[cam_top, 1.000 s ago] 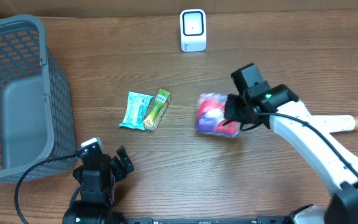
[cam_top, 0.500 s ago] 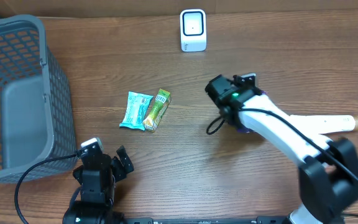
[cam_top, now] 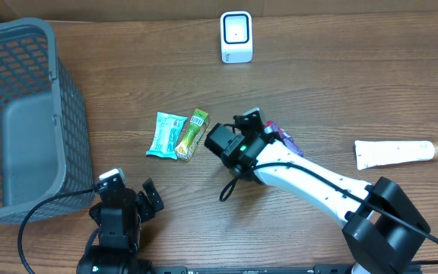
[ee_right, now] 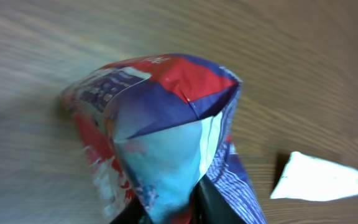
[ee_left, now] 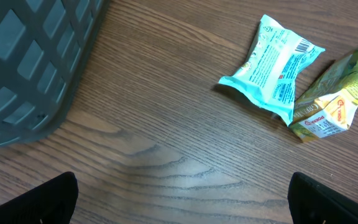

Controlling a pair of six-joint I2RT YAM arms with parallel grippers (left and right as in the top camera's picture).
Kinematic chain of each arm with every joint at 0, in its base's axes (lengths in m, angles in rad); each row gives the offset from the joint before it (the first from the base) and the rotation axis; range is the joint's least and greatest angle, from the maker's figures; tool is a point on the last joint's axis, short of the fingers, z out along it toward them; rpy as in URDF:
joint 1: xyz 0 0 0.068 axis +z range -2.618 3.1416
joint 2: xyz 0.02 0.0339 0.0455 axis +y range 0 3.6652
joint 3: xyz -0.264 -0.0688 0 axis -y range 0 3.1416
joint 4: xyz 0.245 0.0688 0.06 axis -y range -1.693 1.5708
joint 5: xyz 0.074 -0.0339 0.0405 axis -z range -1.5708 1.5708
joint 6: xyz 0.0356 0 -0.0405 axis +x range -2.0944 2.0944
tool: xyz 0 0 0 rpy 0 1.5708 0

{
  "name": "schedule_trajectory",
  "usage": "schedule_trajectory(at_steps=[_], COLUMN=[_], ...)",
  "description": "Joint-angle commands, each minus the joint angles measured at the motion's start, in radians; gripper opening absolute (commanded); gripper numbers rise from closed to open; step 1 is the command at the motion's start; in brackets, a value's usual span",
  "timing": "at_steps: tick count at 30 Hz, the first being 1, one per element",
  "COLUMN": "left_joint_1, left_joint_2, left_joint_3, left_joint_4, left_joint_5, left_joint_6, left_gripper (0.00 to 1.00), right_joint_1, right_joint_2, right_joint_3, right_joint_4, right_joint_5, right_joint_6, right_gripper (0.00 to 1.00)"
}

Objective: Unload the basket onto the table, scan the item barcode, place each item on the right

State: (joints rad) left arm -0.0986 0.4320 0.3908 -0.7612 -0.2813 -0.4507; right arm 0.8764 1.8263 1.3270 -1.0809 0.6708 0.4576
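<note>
Your right claw (cam_top: 263, 129) has the snack bag (ee_right: 166, 130) right at its tips, pinched or let go you cannot tell, and the scan looks undone: the scanner (cam_top: 236, 36) stands well beyond the claw, while your left claw (ee_left: 185, 200) waits spread wide.

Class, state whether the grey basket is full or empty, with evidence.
Empty as far as shown: overhead, the basket shows bare floor; its left edge is cropped.

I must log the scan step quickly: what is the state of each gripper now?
Left gripper: open, empty.
Right gripper: opening, the snack bag at its tips.
</note>
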Motion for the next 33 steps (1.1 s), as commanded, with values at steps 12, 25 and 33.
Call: schedule_trajectory(at_steps=[12,25,33], left_joint_1=[-0.002,-0.002,-0.002], left_joint_2=[-0.009,-0.009,-0.009], left_joint_3=[-0.004,-0.004,-0.004], left_joint_4=[0.006,0.006,0.006], left_joint_5=[-0.014,-0.014,-0.014], left_joint_6=[-0.018,-0.018,-0.018], left_gripper=[1.00,1.00,1.00], right_joint_1=[0.030,-0.227,-0.510], right_joint_2=[0.010,-0.017,-0.015], right_joint_3=[0.119,0.238,0.217], right_joint_4=[0.006,-0.047,-0.039], right_joint_5=[-0.597,-0.806,-0.862], right_joint_6=[-0.058,-0.074,-0.412], right_gripper=[0.53,0.68,0.79])
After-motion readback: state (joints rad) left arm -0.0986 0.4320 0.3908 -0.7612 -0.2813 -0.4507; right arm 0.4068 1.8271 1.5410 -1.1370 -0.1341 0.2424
